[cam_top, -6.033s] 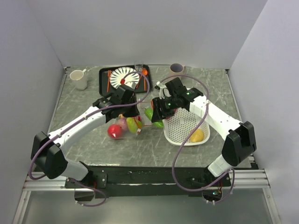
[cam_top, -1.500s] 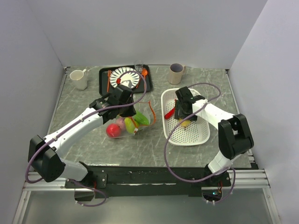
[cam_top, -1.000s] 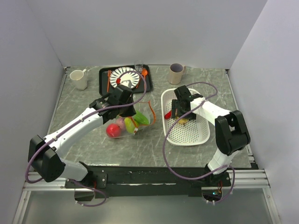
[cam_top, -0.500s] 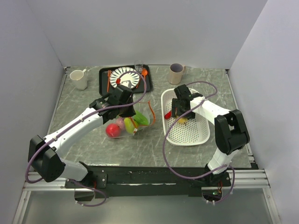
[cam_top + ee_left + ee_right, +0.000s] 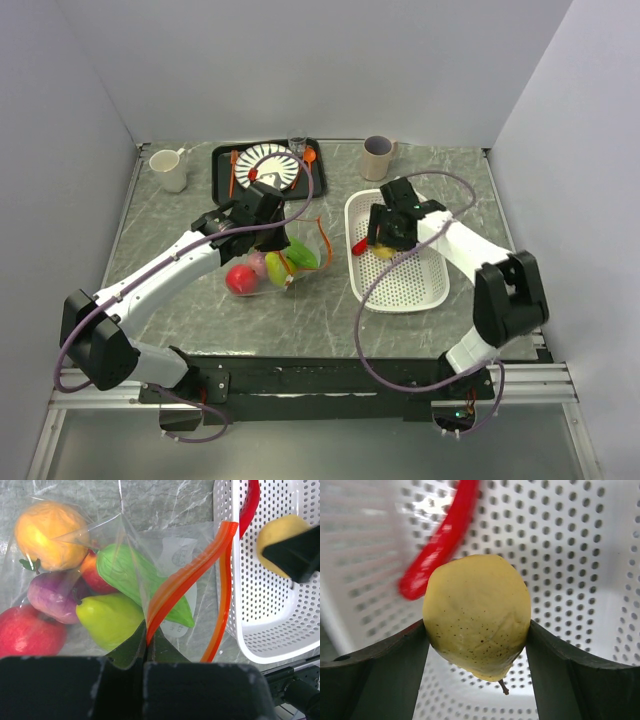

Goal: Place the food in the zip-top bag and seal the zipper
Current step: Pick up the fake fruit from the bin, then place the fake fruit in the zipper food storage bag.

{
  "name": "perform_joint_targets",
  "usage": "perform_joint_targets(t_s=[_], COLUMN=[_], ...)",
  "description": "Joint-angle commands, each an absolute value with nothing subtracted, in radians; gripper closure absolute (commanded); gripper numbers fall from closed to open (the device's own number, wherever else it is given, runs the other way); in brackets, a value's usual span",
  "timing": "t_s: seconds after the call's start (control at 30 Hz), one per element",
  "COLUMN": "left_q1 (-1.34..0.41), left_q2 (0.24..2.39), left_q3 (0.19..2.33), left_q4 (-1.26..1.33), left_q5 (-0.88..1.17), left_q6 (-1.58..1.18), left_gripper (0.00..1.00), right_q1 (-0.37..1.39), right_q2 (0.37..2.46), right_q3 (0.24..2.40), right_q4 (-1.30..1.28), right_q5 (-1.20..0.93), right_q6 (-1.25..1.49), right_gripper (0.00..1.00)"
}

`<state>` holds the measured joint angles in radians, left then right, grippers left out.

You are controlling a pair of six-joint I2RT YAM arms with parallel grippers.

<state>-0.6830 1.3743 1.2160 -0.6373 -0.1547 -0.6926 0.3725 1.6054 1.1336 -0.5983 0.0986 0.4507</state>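
The clear zip-top bag [image 5: 165,555] lies on the table with its mouth toward the basket. My left gripper [image 5: 146,642] is shut on its orange-red zipper [image 5: 190,572]. Inside the bag lie food pieces: an orange fruit [image 5: 50,535], a green vegetable [image 5: 125,570], a purple one [image 5: 50,592], a yellow-green pear [image 5: 107,620] and a red apple [image 5: 27,632]. My right gripper [image 5: 477,645] is inside the white basket [image 5: 580,540]. Both its fingers press the sides of a yellow pear [image 5: 477,612]. A red chili [image 5: 440,540] lies to the left of the pear in the basket.
A black tray [image 5: 222,185] with a plate and orange cutlery sits at the back. A white mug [image 5: 170,170] stands at the back left. A beige cup [image 5: 377,157] stands behind the basket [image 5: 415,290]. Grey walls enclose the table.
The right gripper's fingers have moved right from over the bag into the basket and come in onto the yellow pear. The left gripper has kept still on the zipper.
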Motion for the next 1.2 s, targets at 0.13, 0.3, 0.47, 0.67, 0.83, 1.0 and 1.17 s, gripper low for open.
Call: perform_joint_targets(t_s=[0.13, 0.3, 0.47, 0.67, 0.83, 1.0, 1.17], left_q1=[-0.68, -0.681, -0.681, -0.681, -0.681, -0.681, -0.68], left_q2=[1.364, 1.362, 1.365, 1.365, 1.371, 1.353, 1.333], left_q3=[1.239, 1.23, 1.241, 1.242, 1.261, 1.261, 1.247], left_q4=[-0.624, -0.607, -0.615, -0.611, -0.614, -0.623, -0.618], left_q5=[-0.16, -0.144, -0.146, -0.133, -0.123, -0.14, -0.153], left_q6=[-0.683, -0.689, -0.689, -0.687, -0.684, -0.69, -0.696], left_gripper=[0.99, 0.99, 0.99, 0.99, 0.99, 0.99, 0.99], right_q1=[0.437, 0.501, 0.575, 0.627, 0.65, 0.661, 0.672], right_q2=[1.333, 1.31, 1.33, 1.405, 1.526, 1.614, 1.667], right_q3=[1.094, 1.149, 1.203, 1.264, 1.354, 1.422, 1.469], right_q4=[-0.491, -0.483, -0.468, -0.454, -0.517, -0.575, -0.583], right_q5=[-0.121, -0.271, -0.348, -0.374, -0.355, -0.331, -0.327], right_q6=[0.551, 0.542, 0.538, 0.532, 0.5, 0.479, 0.46], right_gripper=[0.64, 0.63, 0.62, 0.6, 0.57, 0.56, 0.52])
